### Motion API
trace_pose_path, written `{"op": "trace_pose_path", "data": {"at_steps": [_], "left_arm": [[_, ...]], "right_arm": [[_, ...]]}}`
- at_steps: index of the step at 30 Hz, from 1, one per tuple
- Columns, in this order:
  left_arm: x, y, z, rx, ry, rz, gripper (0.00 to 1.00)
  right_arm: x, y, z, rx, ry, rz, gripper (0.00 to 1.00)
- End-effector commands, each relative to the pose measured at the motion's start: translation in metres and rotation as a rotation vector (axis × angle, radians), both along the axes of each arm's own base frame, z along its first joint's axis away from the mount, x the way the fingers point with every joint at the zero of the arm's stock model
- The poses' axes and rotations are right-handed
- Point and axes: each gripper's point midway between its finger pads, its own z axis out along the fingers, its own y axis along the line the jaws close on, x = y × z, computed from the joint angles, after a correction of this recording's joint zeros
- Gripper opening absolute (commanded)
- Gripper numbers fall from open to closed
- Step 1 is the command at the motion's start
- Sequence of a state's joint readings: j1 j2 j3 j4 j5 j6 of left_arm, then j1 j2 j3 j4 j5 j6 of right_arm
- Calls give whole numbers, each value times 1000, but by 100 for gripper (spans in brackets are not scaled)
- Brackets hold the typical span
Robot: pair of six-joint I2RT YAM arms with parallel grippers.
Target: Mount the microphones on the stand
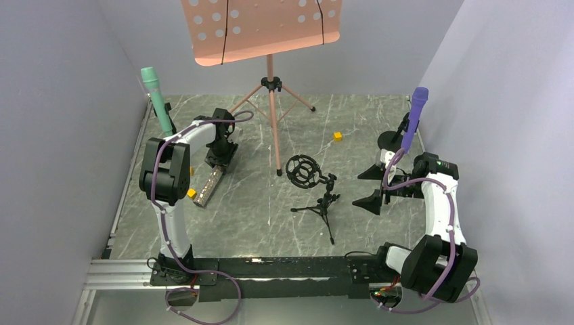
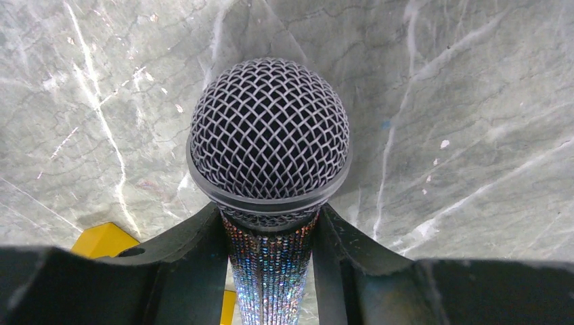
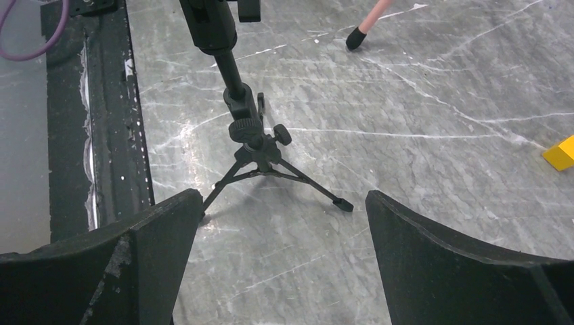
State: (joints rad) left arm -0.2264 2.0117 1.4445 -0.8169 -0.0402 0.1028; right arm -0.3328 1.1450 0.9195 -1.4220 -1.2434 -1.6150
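Observation:
A glittery silver microphone [image 1: 210, 185] lies on the marble table, its grey mesh head [image 2: 269, 132] toward the back. My left gripper [image 1: 221, 157] [image 2: 271, 218] is shut on its sparkly handle just below the head, a finger pressed on each side. The mint green microphone [image 1: 155, 98] stands upright at the back left, its base hidden behind my left arm. At the back right the purple microphone [image 1: 417, 112] stands upright. A small black tripod stand [image 1: 323, 205] [image 3: 252, 135] with a ring-shaped shock mount [image 1: 302, 170] is in the middle. My right gripper [image 1: 370, 187] [image 3: 281, 203] stands open to its right, holding nothing.
A pink music stand [image 1: 262, 27] on a tripod [image 1: 273, 95] stands at the back centre; one foot [image 3: 355, 37] shows in the right wrist view. Yellow blocks lie by the silver microphone [image 1: 191, 193] [image 2: 101, 238] and at the back [image 1: 337, 136] [image 3: 560, 153]. Grey walls close both sides.

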Motion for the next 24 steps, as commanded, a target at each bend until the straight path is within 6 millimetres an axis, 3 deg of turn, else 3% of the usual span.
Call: {"op": "trace_pose_path", "data": {"at_steps": [1,4,8,18,24], "left_arm": [[10,-3,24,-6,-71,-11,7],[8,-12,47,-62,-136,-13,0],[-4,-29,83,-184,-250,-20,0],[-81,-68,170,-557,-572,-86,0],[-127,-92,246,-804,-807,-175,0]], "right_arm": [[5,1,17,25,-76,10,97],[4,1,18,30,-76,13,97],[4,1,18,30,-79,10,97],[4,0,25,21,-102,2,97],[7,-1,50,5,-149,-19,97]]}}
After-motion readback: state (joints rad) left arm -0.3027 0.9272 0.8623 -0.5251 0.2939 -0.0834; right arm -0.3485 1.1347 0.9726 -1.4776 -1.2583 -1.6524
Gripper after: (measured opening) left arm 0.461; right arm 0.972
